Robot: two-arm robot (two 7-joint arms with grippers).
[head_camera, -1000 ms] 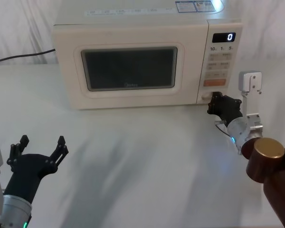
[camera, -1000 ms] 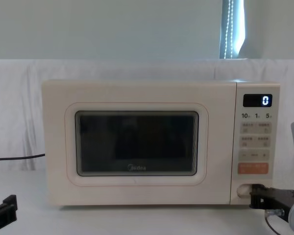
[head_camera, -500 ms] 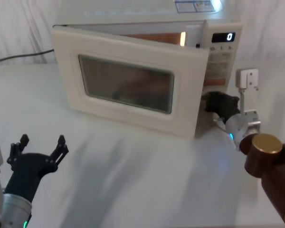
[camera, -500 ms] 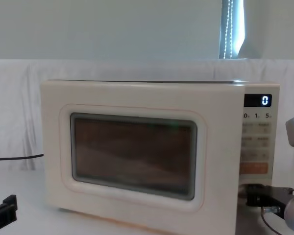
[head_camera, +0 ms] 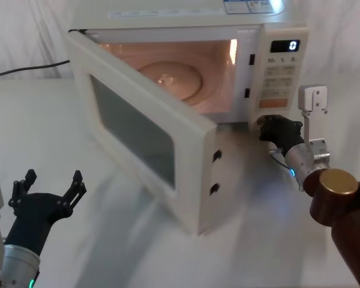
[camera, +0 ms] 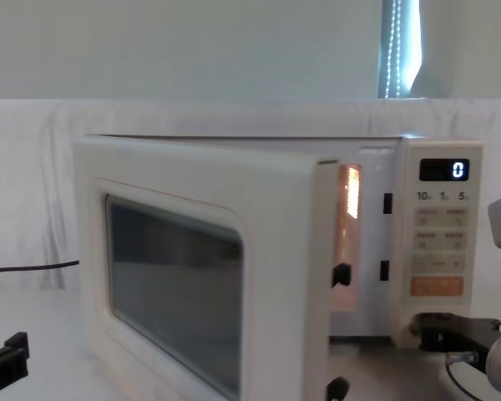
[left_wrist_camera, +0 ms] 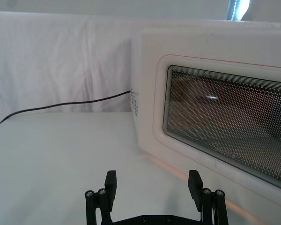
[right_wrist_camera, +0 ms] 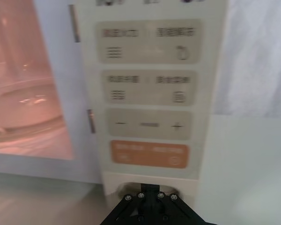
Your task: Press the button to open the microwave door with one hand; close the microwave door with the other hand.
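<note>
Already the microwave door (head_camera: pixel 145 135) stands swung out on its left hinge, its free edge pointing toward 5 o'clock across the table (head_camera: pixel 96 240), and the lit cavity with the glass turntable (head_camera: pixel 171 77) lies exposed. At 3 o'clock the right gripper (head_camera: pixel 269 127) has its fingers drawn together, tips against the button (camera: pixel 407 327) at the foot of the control panel (head_camera: pixel 281 75). At 7 o'clock the left gripper (head_camera: pixel 50 184) hangs over the table with fingers spread, gripping nothing.

white table (head_camera: pixel 42 120) | white draped cloth (left_wrist_camera: pixel 61 56) behind | pale wall (camera: pixel 192 50) | bright light strip (camera: pixel 394 50)
</note>
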